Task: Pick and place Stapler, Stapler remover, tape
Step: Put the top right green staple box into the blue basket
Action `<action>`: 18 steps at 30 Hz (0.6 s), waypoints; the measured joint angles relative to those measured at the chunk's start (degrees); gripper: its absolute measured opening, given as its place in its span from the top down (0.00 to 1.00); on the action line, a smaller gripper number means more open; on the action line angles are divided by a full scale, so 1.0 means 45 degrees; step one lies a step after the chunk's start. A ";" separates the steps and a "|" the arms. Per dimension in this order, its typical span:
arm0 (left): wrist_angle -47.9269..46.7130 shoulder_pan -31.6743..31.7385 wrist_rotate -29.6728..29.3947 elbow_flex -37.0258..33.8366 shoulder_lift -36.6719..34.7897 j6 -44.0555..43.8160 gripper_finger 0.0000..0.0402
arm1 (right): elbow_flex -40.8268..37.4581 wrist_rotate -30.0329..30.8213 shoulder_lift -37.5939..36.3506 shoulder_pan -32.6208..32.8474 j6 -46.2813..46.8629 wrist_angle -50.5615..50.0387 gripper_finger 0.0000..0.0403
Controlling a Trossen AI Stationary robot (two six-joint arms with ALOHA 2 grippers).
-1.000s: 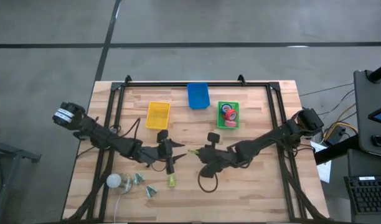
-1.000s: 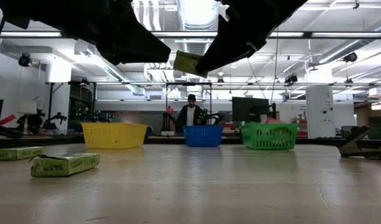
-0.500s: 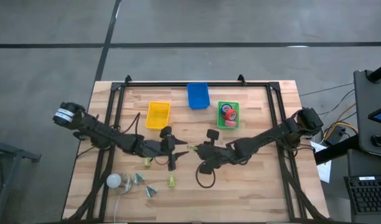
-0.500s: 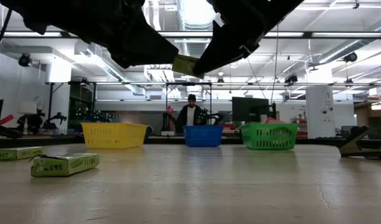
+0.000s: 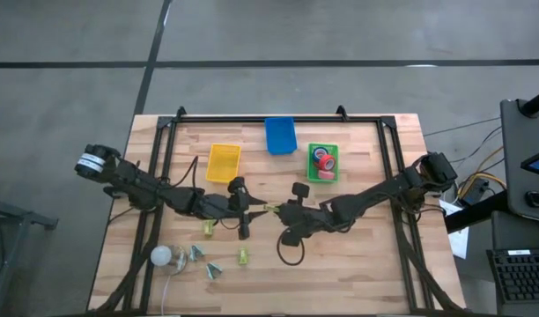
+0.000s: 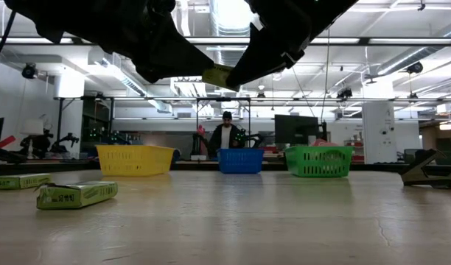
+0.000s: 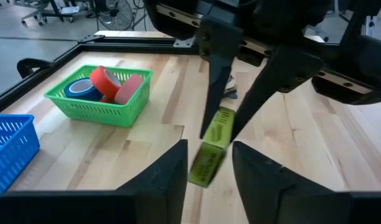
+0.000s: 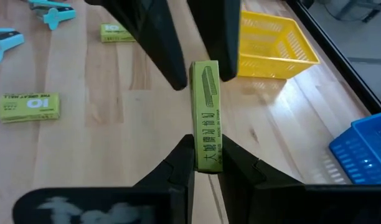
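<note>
One camera is looking straight down on the whole table (image 5: pixel 358 255). Another is sitting at tabletop level, facing across it into the room. Each wrist camera is peering closely past its own fingers, both sharing the small green box (image 7: pixel 212 144).

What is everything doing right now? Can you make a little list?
right claw: shut on a green box, held in the air
left claw: closing around the box's other end
green tray: holds the tape
yellow tray: looks empty
blue tray: looks empty
table: two more green boxes lie there
</note>
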 joint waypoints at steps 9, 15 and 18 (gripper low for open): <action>0.0005 0.0046 0.0015 0.0000 0.0000 0.0013 0.80 | -0.0005 -0.0016 0.0000 -0.0035 -0.0219 0.0208 0.88; -0.0029 0.0164 0.0021 0.0000 0.0000 0.0090 0.87 | -0.0019 0.0056 0.0000 -0.0110 -0.0248 0.0264 0.89; -0.0044 0.0303 0.0007 0.0019 -0.0005 0.0090 0.90 | -0.0019 0.0304 0.0000 -0.0216 -0.0267 0.0254 0.87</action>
